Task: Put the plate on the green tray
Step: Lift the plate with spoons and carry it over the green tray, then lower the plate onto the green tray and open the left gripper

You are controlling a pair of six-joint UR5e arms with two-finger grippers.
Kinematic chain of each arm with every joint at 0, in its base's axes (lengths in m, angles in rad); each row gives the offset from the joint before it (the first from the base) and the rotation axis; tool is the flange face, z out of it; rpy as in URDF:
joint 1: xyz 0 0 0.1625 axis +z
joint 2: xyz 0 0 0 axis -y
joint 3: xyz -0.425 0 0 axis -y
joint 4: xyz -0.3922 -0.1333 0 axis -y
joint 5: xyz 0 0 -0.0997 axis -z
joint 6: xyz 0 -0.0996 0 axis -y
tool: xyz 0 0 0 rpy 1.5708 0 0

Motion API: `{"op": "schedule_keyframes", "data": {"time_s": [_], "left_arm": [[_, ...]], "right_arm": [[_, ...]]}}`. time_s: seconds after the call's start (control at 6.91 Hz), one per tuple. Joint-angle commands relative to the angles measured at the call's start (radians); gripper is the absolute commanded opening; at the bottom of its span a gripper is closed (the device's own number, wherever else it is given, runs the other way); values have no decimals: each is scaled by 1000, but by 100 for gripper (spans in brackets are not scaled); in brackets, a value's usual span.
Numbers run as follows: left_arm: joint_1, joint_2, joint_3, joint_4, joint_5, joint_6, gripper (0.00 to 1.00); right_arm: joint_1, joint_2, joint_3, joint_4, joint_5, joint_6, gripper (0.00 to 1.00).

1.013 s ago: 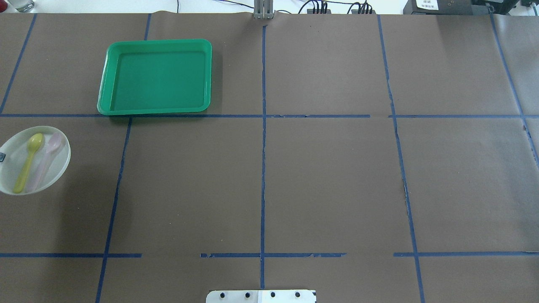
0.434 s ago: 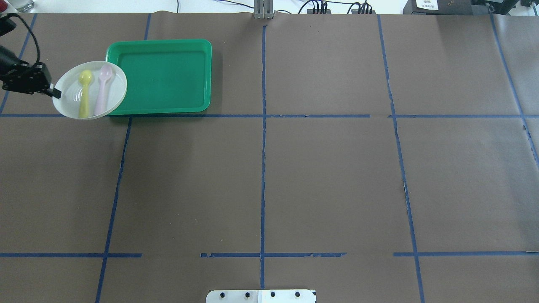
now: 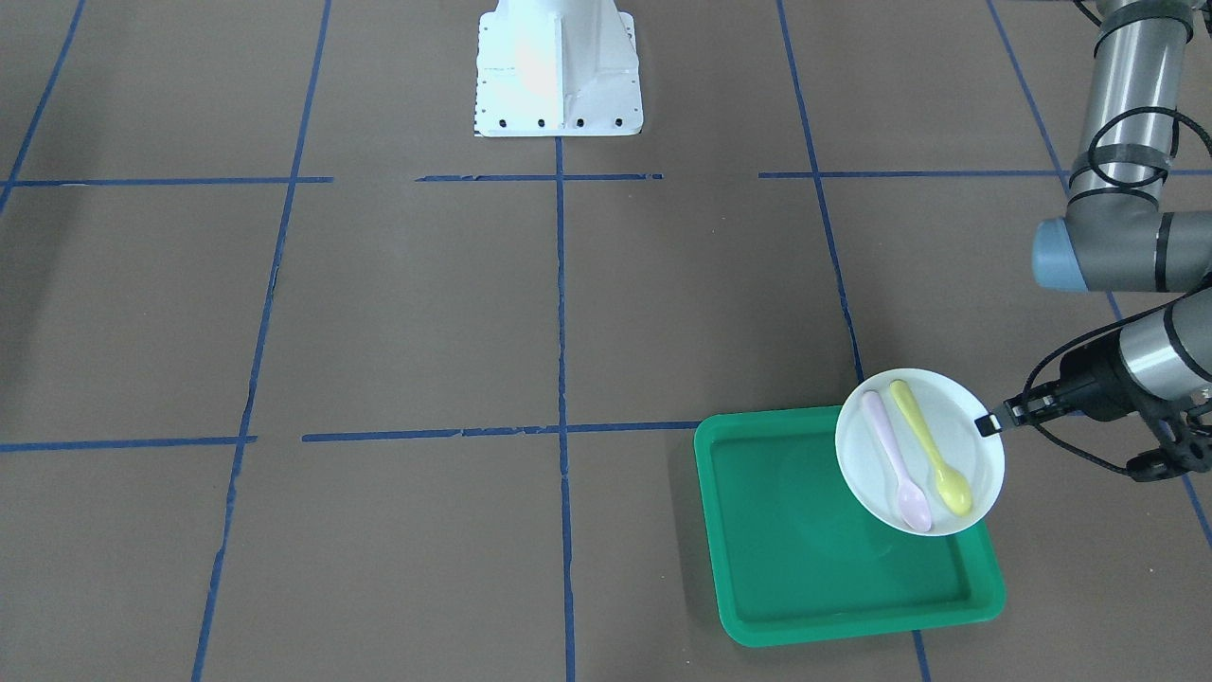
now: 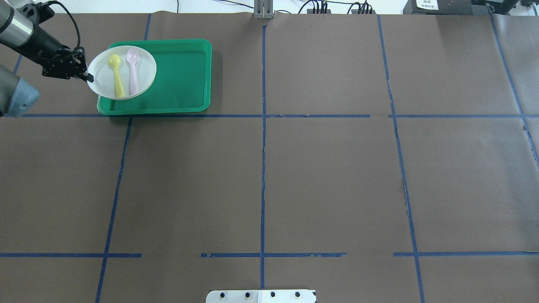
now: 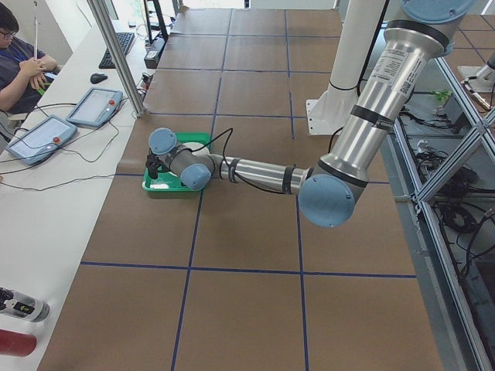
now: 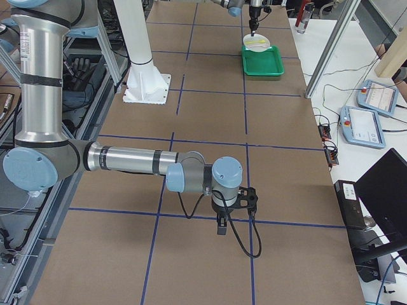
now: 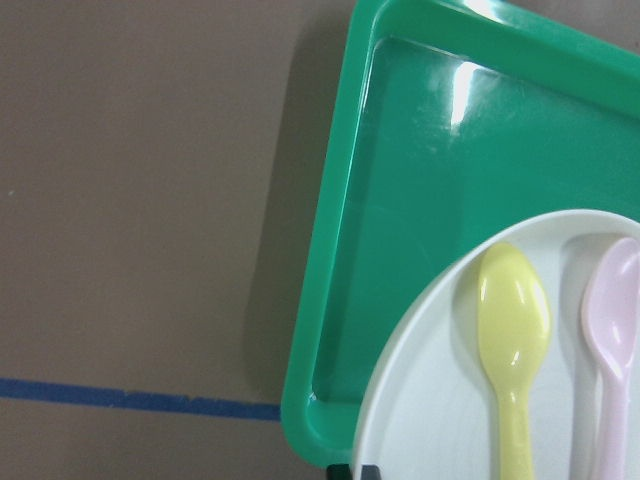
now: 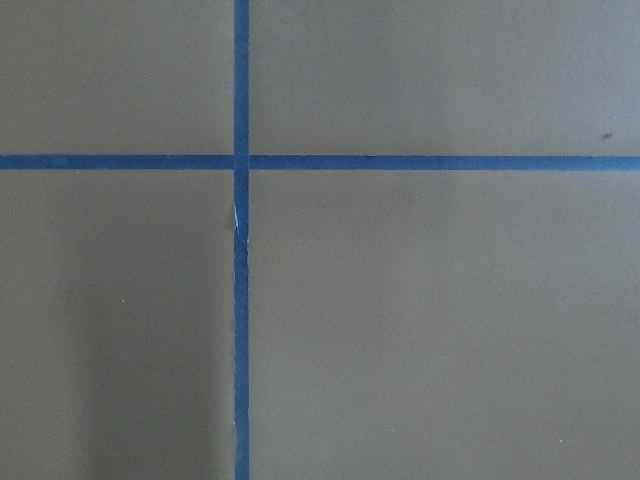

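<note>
Bench (image 4: 320, 176): brown paper, blue tape lines. Right arm (image 6: 127, 159) sits low over the near-right part of the bench, well apart from the job. Its jaws show only from the side, so can't tell if they're apart or together. Left arm (image 4: 25, 33) reaches to the far-left corner. Tray (image 4: 181, 75) lies flat there, close to the far edge.

Plate (image 4: 145, 69) hangs over the tray's left end. It looks airborne, not set down, and its left side sticks out past the tray rim toward the bench's left edge. Yellow spoon (image 4: 117, 78) and pink spoon (image 4: 133, 69) lie side by side on the plate, bowls toward the far edge. Left jaws are clamped on the plate rim, on the side nearest the left edge: a thin pinch at one spot.

Step in hand, I'd say: carry nearly done, set-down next. To do it well:
- Shift the plate on toward the bench's right edge until its whole outline is inside the tray rim.
- Keep it level so the spoons don't slide.
- Lower slowly until the base rests on the tray floor, and only then part the jaws.

Letting go here would likely leave it propped on the rim, tilted. Back out toward the left edge without dragging the plate.
</note>
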Motion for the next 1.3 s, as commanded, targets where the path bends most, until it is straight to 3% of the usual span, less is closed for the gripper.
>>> {"op": "schedule_keyframes", "data": {"time_s": [0.0,0.58,0.72,0.87,1.16], "left_arm": [[80,-45,91,-197,127,-283,0],[121,-83,169,-300,217,-465,0],[123,-82,168,-301,217,-464,16],[143,-80,168,-322,232,-459,99],[143,-74,157,-331,232,-430,100]], "right_arm": [[0,0,0,0,0,0,100],[0,0,0,0,0,0,100],[0,0,0,0,0,0,100],[0,0,0,0,0,-2,100],[0,0,0,2,0,0,100]]}}
